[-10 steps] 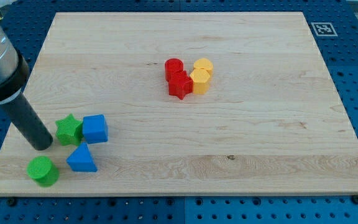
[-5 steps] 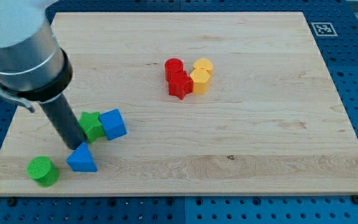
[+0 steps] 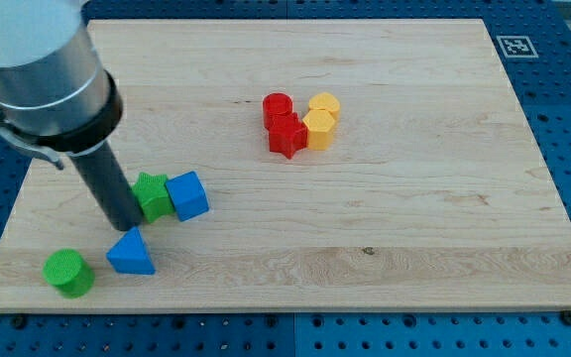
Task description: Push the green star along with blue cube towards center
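The green star (image 3: 153, 195) lies at the board's lower left, partly hidden by my rod. The blue cube (image 3: 187, 194) touches the star's right side. My tip (image 3: 124, 222) rests on the board against the star's left side, just above the blue triangular block (image 3: 131, 253). The star and cube sit well to the left of the board's middle.
A green cylinder (image 3: 68, 272) stands near the bottom left corner. A red cylinder (image 3: 278, 107), a red star (image 3: 286, 135) and two yellow blocks (image 3: 319, 120) cluster above the middle. The wooden board (image 3: 414, 198) lies on a blue pegboard.
My tip has moved to the right and pushed the green star and the blue cube to the right with it. The blue triangular block and green cylinder have stayed put.
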Tool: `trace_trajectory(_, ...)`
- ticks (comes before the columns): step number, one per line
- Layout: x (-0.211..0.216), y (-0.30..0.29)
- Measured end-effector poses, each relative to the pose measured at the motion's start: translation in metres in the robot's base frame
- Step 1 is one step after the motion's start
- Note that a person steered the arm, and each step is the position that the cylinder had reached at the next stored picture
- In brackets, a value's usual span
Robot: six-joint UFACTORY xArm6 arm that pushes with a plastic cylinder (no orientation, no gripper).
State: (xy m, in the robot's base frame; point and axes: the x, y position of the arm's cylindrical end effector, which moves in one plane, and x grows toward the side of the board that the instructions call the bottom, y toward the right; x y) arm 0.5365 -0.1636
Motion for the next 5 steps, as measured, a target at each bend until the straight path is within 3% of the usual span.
trace_trajectory(2,0.000,0.098)
trace_trajectory(3,0.007,0.101)
trace_trajectory(5,-0.004,0.040)
